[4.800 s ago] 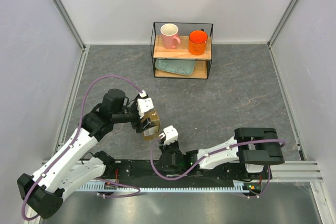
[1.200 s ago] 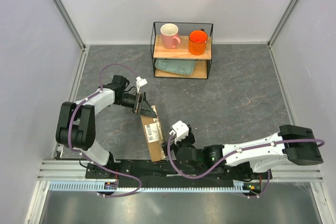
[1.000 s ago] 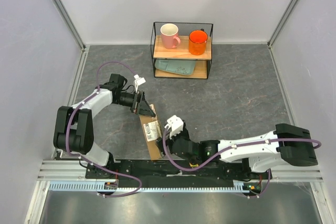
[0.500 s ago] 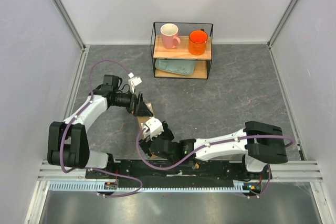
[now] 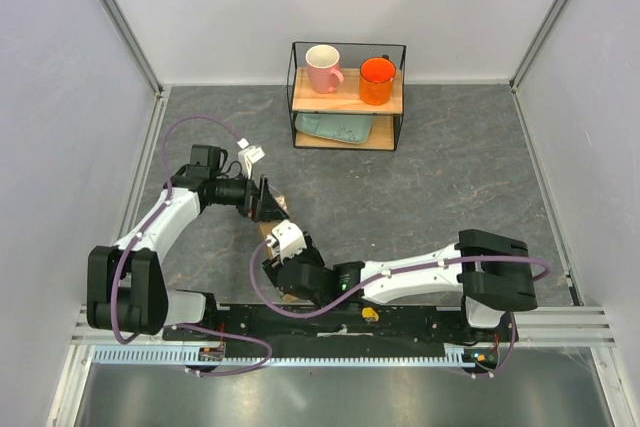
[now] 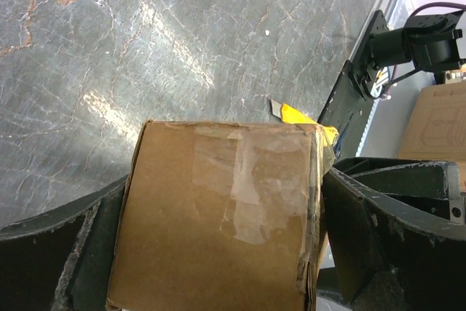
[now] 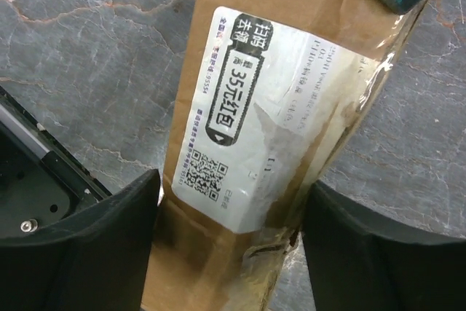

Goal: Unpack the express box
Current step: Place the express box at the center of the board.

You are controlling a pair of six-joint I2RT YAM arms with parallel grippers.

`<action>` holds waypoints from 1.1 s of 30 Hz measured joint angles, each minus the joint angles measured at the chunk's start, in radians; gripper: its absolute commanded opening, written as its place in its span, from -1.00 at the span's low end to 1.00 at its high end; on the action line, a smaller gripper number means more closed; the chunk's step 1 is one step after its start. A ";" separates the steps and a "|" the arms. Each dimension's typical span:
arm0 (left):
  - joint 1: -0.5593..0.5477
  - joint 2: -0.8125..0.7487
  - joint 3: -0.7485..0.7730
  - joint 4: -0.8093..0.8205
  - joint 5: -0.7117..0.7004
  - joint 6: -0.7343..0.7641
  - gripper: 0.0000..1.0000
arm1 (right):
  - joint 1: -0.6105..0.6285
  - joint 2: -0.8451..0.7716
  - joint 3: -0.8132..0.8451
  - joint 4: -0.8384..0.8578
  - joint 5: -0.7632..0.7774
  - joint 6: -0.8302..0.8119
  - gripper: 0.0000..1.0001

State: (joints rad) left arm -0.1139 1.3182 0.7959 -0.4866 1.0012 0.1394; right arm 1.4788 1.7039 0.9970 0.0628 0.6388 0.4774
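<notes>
White left arm (image 5: 160,222) and right arm (image 5: 415,272), black joints, purple cables (image 5: 197,119), scuffed black fingers (image 6: 393,209)

1. A rack (image 5: 348,104) stands at the back of the table (image 5: 460,187), mid-width.
2. On its top shelf a left mug (image 5: 323,68) sits beside a right mug (image 5: 377,80); a tray (image 5: 335,128) lies on the shelf below.
3. The box (image 7: 291,107) is front-left of centre, well apart from the rack.
4. The left gripper (image 5: 270,205) straddles its far end, the right gripper (image 7: 233,187) its near end.

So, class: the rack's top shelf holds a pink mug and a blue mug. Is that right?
No. The top view shows that the rack's top shelf holds a pink mug and an orange mug, not a blue one.
</notes>
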 measured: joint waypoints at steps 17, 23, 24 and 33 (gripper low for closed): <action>0.088 0.079 0.411 -0.386 0.000 0.245 0.99 | -0.008 -0.137 -0.048 -0.214 -0.071 -0.232 0.56; 0.198 0.090 0.508 -0.511 -0.035 0.454 0.99 | -0.008 -0.106 0.019 -0.345 -0.146 -0.375 0.89; 0.210 0.095 0.515 -0.533 -0.032 0.478 0.99 | -0.008 -0.090 0.035 -0.358 -0.150 -0.398 0.92; 0.224 0.155 0.522 -0.720 0.053 0.626 0.99 | -0.048 -0.066 0.098 -0.387 -0.145 -0.509 0.96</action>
State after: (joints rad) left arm 0.1097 1.4731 1.3178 -1.2064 1.0546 0.7658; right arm 1.4307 1.6382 1.0946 -0.3241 0.4942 -0.0319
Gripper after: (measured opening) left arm 0.994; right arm 0.982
